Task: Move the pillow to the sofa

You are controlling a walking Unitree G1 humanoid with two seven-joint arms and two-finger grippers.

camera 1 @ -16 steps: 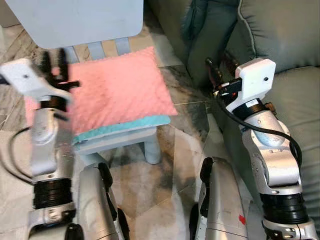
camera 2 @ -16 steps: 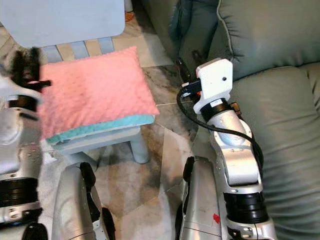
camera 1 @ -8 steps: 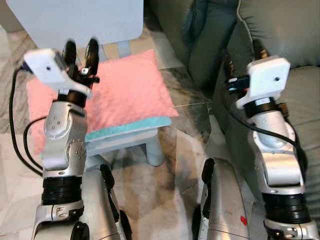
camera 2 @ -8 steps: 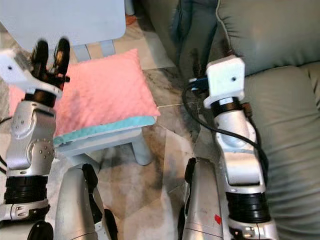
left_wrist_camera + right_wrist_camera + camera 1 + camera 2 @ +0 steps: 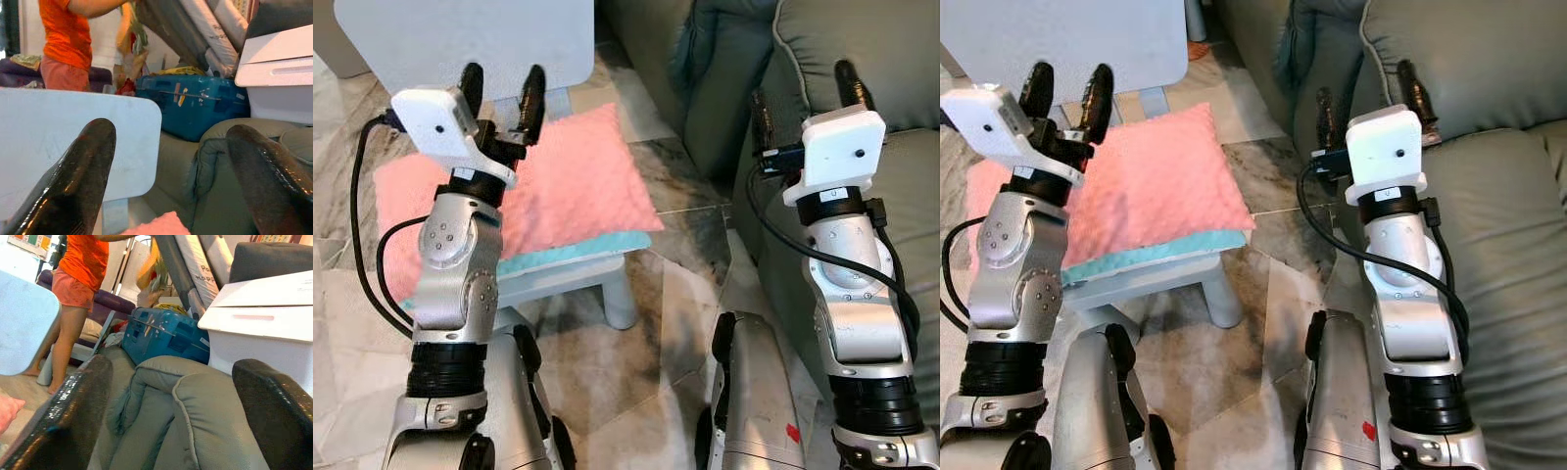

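Pink, dimpled-fabric square pillow with a teal underside (image 5: 563,196) lies flat on the small pale-blue plastic chair (image 5: 470,39), just left of the grey-green upholstered sofa (image 5: 1489,196). Left claw (image 5: 499,93) hovers over its rear edge, fingers apart, empty. Right claw (image 5: 1366,98) is raised near the sofa arm, fingers apart, empty. Expect it light, soft and floppy: it will likely sag. Pinch a corner or edge deep, or squeeze it between both claws.
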